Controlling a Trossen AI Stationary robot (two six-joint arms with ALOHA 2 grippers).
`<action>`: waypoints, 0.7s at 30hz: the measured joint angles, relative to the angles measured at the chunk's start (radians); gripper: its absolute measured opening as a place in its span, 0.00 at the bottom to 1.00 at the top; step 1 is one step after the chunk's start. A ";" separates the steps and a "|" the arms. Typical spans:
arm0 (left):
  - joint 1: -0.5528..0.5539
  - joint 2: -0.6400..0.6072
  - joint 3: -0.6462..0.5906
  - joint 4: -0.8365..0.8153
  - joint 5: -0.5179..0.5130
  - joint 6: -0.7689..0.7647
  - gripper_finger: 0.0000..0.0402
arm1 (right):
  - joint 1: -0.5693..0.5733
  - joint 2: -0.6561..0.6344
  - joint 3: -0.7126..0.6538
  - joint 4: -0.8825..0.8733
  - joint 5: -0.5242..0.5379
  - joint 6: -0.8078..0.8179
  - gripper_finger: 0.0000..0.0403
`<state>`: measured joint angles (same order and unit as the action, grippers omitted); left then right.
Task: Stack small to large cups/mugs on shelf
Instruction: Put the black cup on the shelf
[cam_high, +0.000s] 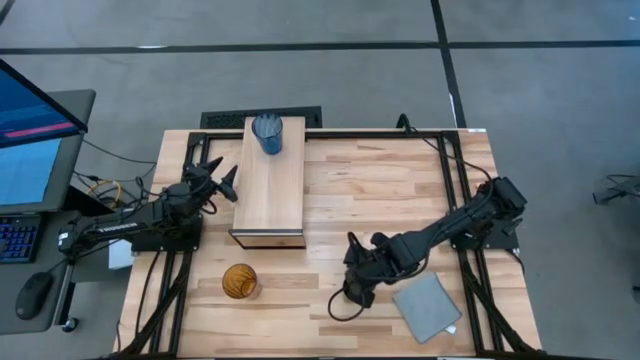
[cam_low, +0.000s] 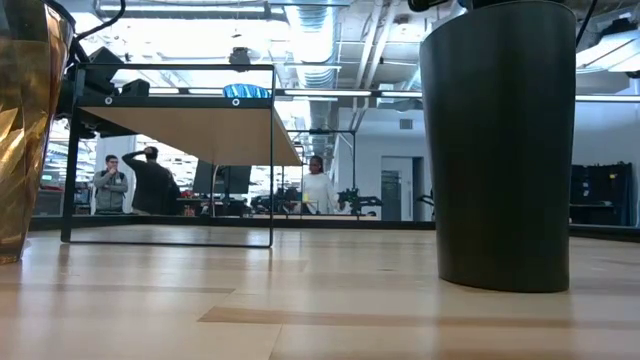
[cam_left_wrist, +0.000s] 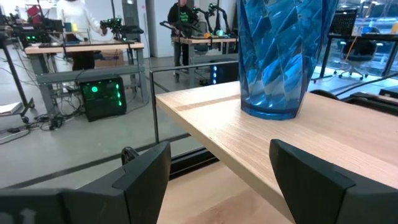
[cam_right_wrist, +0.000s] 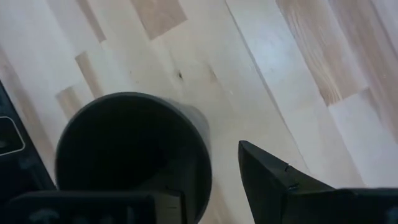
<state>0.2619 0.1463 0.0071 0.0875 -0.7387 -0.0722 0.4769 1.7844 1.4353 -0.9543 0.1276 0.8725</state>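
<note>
The translucent blue cup stands upright on the far end of the light-wood shelf. It also shows in the left wrist view. The amber cup stands on the table in front of the shelf's near end. The black cup stands upright on the table, under my right gripper. That gripper is open and points down: one finger is over the cup's mouth, the other is outside its wall. I see no touch. My left gripper is open and empty at the shelf's left side.
A grey-blue folded cloth lies on the table at the near right, beside my right arm. The slatted tabletop lies bare to the right of the shelf. People stand in the room beyond the table.
</note>
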 joint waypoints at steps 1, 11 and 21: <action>0.000 0.000 0.000 0.000 0.000 0.002 0.66 | -0.002 0.000 0.000 0.000 0.000 -0.006 0.33; 0.000 0.000 0.000 0.000 0.000 0.008 0.66 | -0.023 0.004 0.000 0.010 -0.042 -0.019 0.23; 0.000 0.000 0.000 0.000 -0.001 0.035 0.66 | -0.044 0.004 0.000 0.014 -0.029 -0.062 0.03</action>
<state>0.2619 0.1463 0.0071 0.0875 -0.7399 -0.0372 0.4326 1.7882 1.4353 -0.9405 0.0989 0.8104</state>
